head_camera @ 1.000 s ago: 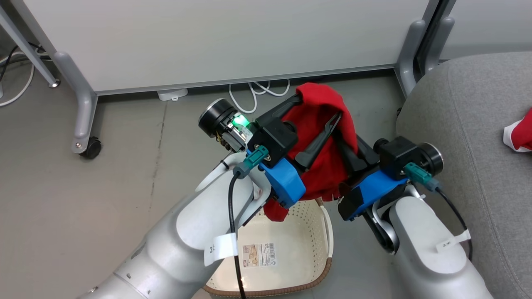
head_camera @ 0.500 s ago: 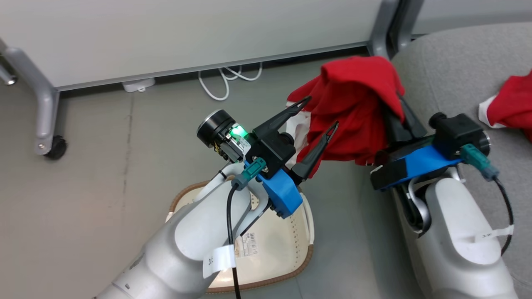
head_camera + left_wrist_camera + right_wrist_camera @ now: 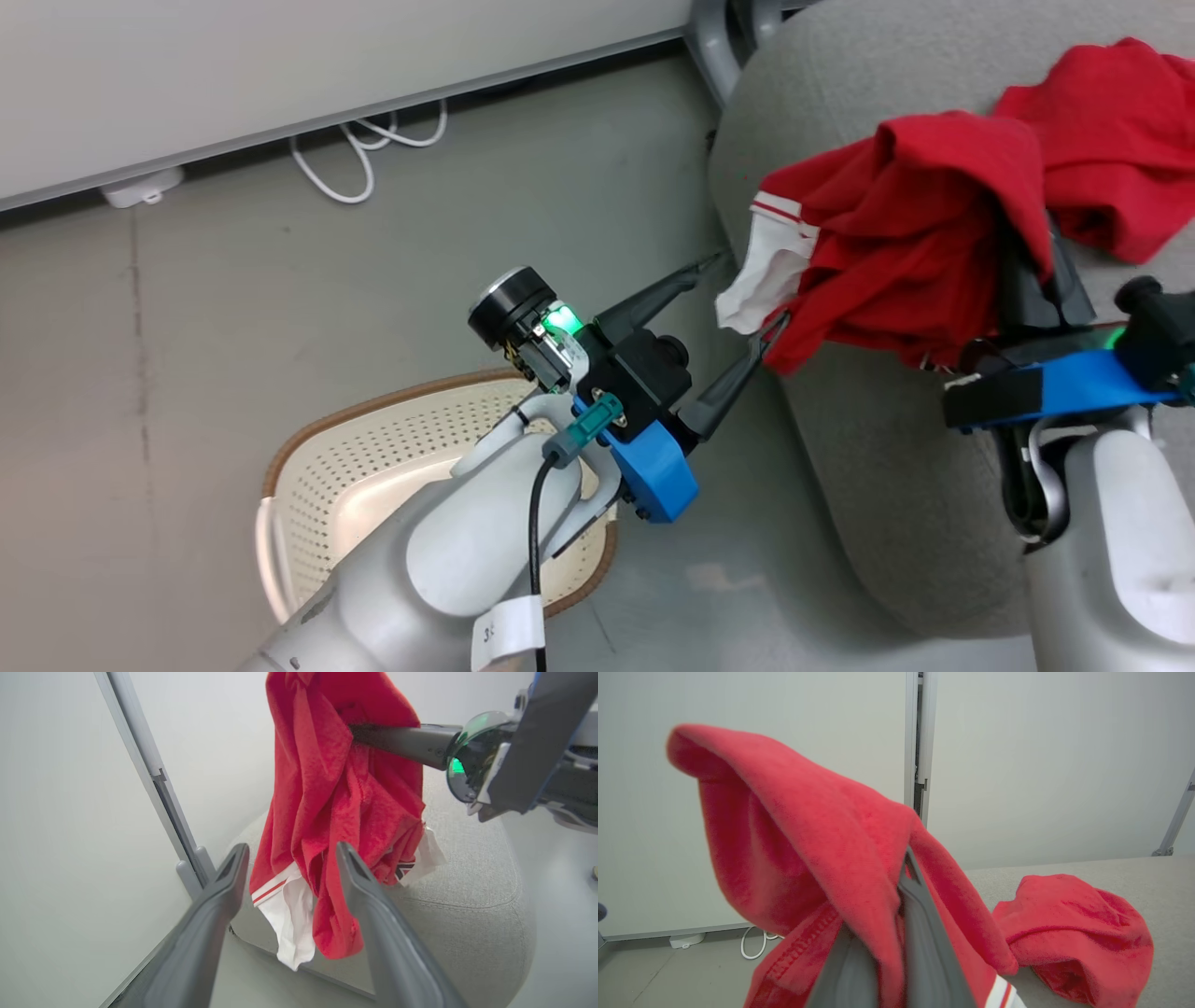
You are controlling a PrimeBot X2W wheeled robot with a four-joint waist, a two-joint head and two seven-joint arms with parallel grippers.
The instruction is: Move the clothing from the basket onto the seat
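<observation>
Right jaws seem clamped on the clothing (image 3: 915,233) over the seat (image 3: 868,467) edge; left jaws stand apart, empty.

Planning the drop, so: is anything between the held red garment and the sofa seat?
Nothing visible. The garment hangs from the right hand above the seat at its corner; a second red garment lies farther along the seat, beside it, not underneath.

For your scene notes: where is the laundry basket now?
Head view, lower left: the laundry basket sits on the floor, partly behind the left arm, left of the sofa.
</observation>
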